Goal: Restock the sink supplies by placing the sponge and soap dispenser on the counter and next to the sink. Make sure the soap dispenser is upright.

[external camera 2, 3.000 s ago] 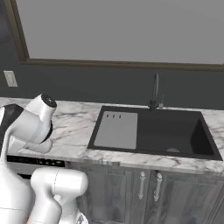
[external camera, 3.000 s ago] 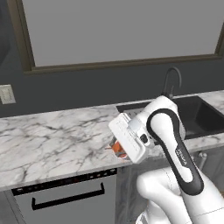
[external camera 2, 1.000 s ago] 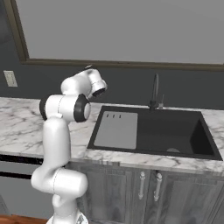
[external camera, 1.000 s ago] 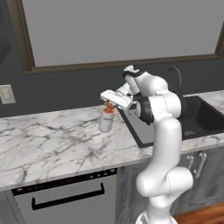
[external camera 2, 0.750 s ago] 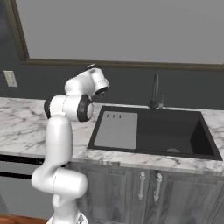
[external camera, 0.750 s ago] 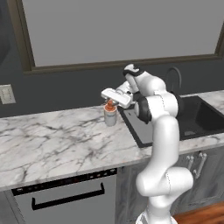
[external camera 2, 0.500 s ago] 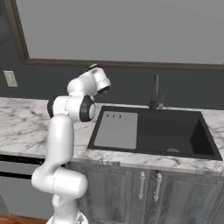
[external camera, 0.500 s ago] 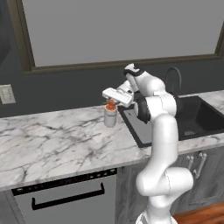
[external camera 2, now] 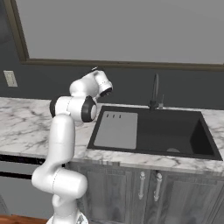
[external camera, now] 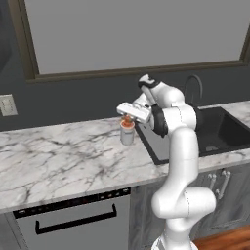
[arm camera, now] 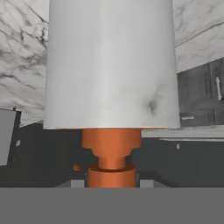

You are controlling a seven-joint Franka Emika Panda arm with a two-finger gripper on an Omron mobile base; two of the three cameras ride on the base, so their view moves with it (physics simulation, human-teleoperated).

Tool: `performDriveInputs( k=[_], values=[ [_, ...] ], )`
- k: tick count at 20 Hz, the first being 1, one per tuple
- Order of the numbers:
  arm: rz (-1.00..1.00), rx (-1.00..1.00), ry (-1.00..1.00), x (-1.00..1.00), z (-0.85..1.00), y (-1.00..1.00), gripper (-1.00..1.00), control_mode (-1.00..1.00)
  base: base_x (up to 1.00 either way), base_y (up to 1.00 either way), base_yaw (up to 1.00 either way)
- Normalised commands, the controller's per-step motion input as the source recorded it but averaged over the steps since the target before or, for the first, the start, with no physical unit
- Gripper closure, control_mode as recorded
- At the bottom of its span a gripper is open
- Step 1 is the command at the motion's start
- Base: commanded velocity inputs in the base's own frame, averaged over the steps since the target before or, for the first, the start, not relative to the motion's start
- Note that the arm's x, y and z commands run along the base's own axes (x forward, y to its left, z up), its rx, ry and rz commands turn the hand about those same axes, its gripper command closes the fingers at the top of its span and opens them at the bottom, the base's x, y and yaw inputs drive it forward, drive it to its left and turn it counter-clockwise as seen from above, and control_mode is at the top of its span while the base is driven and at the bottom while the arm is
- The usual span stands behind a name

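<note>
The dispenser (external camera: 127, 133) stands upright on the counter (external camera: 58, 156), just left of the sink (external camera: 219, 134) and close to the far wall. Its orange pump head points up and its pale body meets the marble below, which is the pose the task asks for. The spot makes sense too: near the basin's left rim, on the slab and not over the drainboard.

The gripper (external camera: 129, 115) comes at it from above, the hand tilted over the bottle so the fingers straddle the pump. In the hand view the orange pump (arm camera: 111, 153) sits right between the two dark tips at the bottom, with the grey-white body (arm camera: 111, 65) stretching away toward the marble. The claw is clenched on the pump head, grasping the dispenser above its narrowest part; a grip there keeps the bottle hanging plumb, so it lands on its base and does not tip.

From the left base view the bottle's base looks to be touching the counter, though a thin gap can't be ruled out. My read is that the placing step is at its end and letting go is what remains. The risk is a nudge on release toppling it.

I can't pick out the sponge, so that half of the job appears undone.
</note>
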Motion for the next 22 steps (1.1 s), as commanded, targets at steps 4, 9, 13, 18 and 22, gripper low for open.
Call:
performDriveInputs(
  k=[4, 9, 13, 18, 22],
  values=[
    [0.0, -0.02, -0.07, 0.0, -0.26, -0.12, 1.0, -1.0, 0.0, 0.0, 0.0],
    [0.0, -0.02, -0.06, 0.0, -0.22, -0.14, 1.0, -1.0, 0.0, 0.0, 0.0],
    [0.0, -0.01, -0.1, 0.0, -0.04, -0.12, 1.0, -1.0, 0.0, 0.0, 0.0],
    [-0.02, -0.01, -0.09, 0.0, -0.06, -0.03, 1.0, -1.0, 0.0, 0.0, 0.0],
    [-0.05, -0.02, -0.05, -0.01, 0.02, 0.0, 1.0, -1.0, 0.0, 0.0, 0.0]
  ],
)
